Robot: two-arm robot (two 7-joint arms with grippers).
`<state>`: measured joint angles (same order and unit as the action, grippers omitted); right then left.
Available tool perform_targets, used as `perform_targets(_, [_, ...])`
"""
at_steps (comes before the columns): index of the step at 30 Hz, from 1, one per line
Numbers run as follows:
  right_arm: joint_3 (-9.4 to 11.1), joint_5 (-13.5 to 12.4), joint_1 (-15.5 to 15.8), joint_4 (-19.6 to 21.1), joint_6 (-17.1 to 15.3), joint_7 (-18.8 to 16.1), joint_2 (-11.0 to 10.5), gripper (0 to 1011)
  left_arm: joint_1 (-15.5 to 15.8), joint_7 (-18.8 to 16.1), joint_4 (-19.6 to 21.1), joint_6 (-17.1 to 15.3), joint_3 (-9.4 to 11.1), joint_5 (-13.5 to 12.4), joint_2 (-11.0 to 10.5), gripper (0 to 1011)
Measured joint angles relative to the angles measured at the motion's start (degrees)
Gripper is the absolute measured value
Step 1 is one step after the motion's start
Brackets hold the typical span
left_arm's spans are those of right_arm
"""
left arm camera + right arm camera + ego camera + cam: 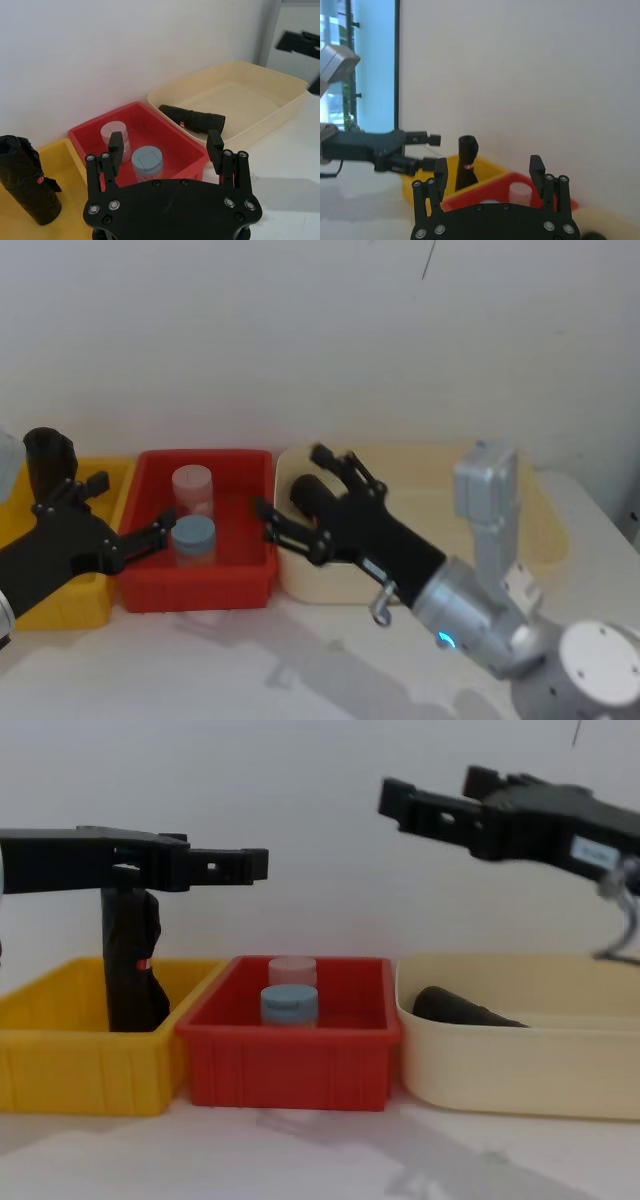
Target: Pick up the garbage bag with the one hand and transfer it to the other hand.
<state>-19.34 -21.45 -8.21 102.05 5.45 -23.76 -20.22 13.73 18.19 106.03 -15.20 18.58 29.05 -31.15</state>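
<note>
Garbage bag [308, 496] pickup has not begun, as far as I can judge: neither gripper holds anything.

My right gripper [292, 481], the one with the white sticker and the blue ring light, sits at the centre of the head view. Its fingers are spread wide with nothing between them. It hovers over the left end of the cream bin [545, 540], and the chest view puts it in the upper right of the frame, well above the bin's rim. Beneath it the garbage bag lies on its side on the bin floor, close to the left wall and apart from the fingers.

My left gripper [130, 508] is at the left of the head view, fingers likewise spread and empty. It reaches out level above the border between the yellow bin [60, 608] and the red bin [200, 592]. A second black roll [130, 970] with a small red mark stands upright in the yellow bin, beside that arm. Two jars [193, 536] stand in the red bin, below the fingertips.

So all of the task is left. One gripper must descend to the bag, close on it and lift it clear of the bin. It must then meet the other gripper for the handover. I judge the right gripper far nearer to the bag, since the left would have to cross the red bin to reach it.
</note>
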Motion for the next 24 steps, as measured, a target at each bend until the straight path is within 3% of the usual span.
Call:
perform_targets(9, [-4.1, -1.1, -12.9, -7.5, -6.8, -3.1, 4.1, 1000, 0.0, 0.0, 0.0, 0.0, 0.0, 0.0, 0.0, 1001])
perform_targets(17, [-7.5, -1.4, -20.0, -12.5, -11.4, -5.7, 6.2, 1000, 0.0, 0.0, 0.0, 0.0, 0.0, 0.0, 0.0, 1001])
perform_targets(24, [-10.2, -1.5, -23.9, -15.5, -14.1, -7.7, 7.2, 1000, 0.0, 0.0, 0.0, 0.0, 0.0, 0.0, 0.0, 1001])
